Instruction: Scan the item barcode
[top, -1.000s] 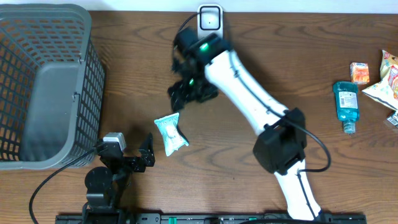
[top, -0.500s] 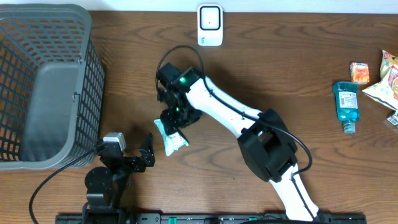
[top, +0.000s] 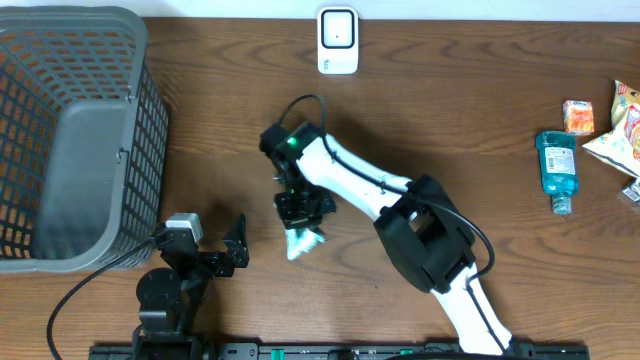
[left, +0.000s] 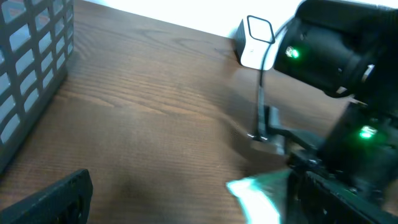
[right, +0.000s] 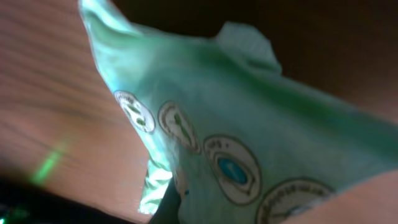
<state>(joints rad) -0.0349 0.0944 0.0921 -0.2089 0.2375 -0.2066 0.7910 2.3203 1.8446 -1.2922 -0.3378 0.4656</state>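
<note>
Overhead, I see my right claw (top: 303, 226) clamped shut on the mint-green packet (top: 302, 245), a little left of the middle of the bench (top: 480, 130) and toward the near side. It grips from above, I judge so it can lift the packet and carry it to the scanner (top: 338, 41), which stands at the far edge, well apart. My left claw (top: 240, 246) sits by the near edge, just left of the packet, jaws spread wide and holding nothing, clear of that path. The right claw covers most of the packet, so only one crimped end shows, poking toward the near side and slightly left. I judge the long axis runs roughly near-to-far, though I can't be sure. The right wrist view shows a face printed with round emblems and no barcode, so I expect the code lies on another face and will need turning toward the scanner.
</note>
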